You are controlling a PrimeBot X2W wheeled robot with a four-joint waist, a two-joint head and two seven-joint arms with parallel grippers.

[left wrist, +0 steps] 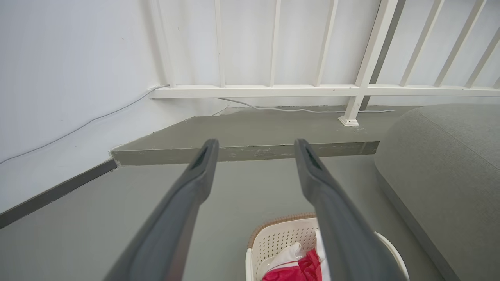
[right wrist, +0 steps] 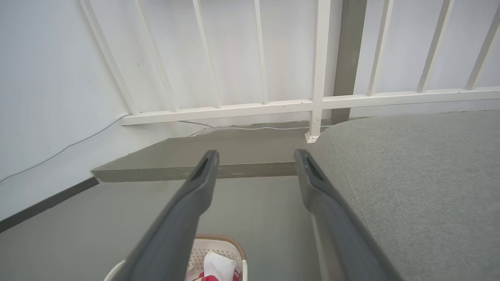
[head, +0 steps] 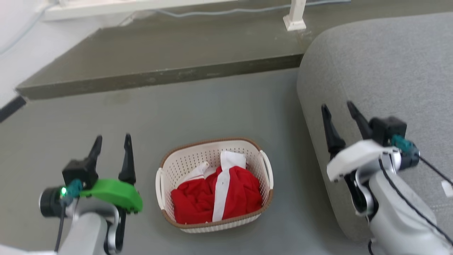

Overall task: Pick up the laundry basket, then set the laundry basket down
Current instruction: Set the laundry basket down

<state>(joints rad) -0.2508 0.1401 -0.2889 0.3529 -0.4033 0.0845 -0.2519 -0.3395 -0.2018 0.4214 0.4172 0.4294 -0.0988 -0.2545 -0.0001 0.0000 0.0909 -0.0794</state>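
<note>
Left gripper [head: 111, 141]: nearest the camera at lower left, fingers spread and empty, hanging above the floor beside the basket's left side, not touching it.
Right gripper [head: 339, 113]: at lower right, fingers spread and empty, held in front of the sofa's near side, apart from the basket.
Laundry basket [head: 212, 156]: rests upright on the grey floor [head: 219, 106] between the two arms, nearer the left gripper than the right; its brown rim trim and both white loop handles are clear of any finger.
Basket contents: a red garment [head: 198, 198] with white panels, crumpled low inside and below the rim.
Left wrist view: the basket lies low between and under the spread fingers, with open floor ahead.
Right wrist view: the basket's far end shows at the bottom edge, partly behind the left finger.
Sofa [head: 382, 71]: grey upholstered, to the right of the basket and not touching it.
Raised step [head: 159, 56]: beyond the basket, with a white railing [left wrist: 312, 90] and wall behind.
Progress, as judged: neither handle is gripped, so the pick-up is not begun; reaching, grasping, lifting and setting down all remain.
</note>
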